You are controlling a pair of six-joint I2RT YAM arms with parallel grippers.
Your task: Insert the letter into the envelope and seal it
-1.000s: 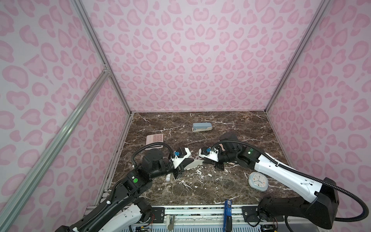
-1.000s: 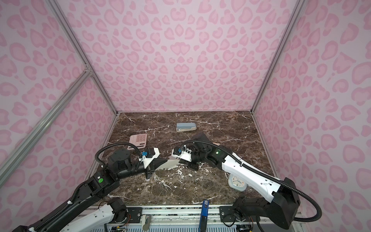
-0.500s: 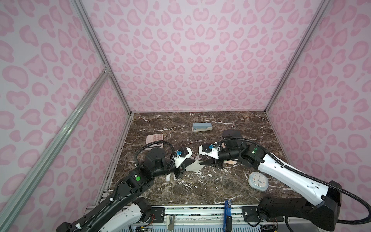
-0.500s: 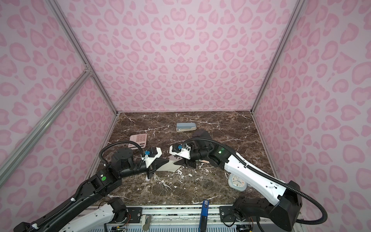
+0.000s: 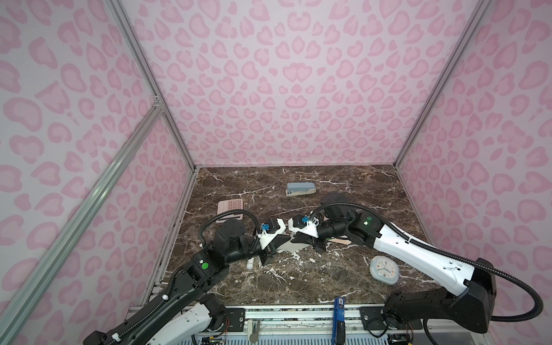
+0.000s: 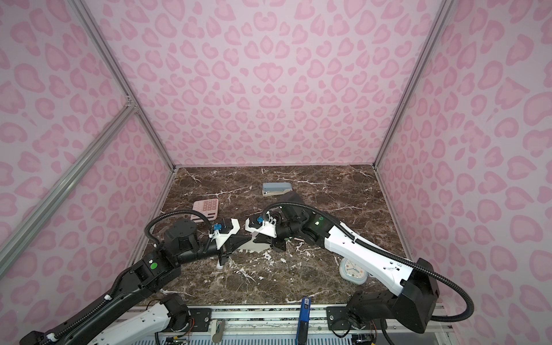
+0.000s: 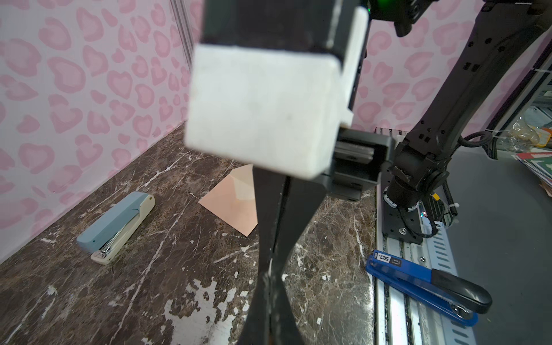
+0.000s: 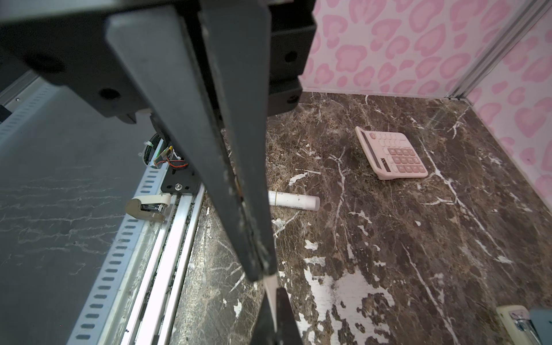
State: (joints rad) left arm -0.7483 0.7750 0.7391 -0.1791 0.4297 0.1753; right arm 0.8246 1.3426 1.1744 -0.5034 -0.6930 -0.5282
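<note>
In both top views the left pincer (image 5: 280, 240) and the right pincer (image 5: 298, 239) meet tip to tip over the middle of the marble table (image 5: 298, 286). Each is clenched on one end of the single letter (image 5: 289, 247), so its long axis runs left to right between them. The one envelope (image 5: 339, 241) shows as a peach sliver on the marble under the right arm. It therefore lies to the right of the held sheet, nearer the right arm. One stapler (image 5: 300, 189), one calculator (image 5: 230, 206) and one clock (image 5: 384, 269) lie apart. From the left wrist, the envelope (image 7: 231, 206) lies flat beyond the closed fingers, with a corner towards them. Its pale flap is on the far side, probably open, though partly hidden. From the right wrist, the letter (image 8: 269, 288) is an edge-on strip bridging both tips, and one glue stick (image 8: 294, 200) lies beyond.
</note>
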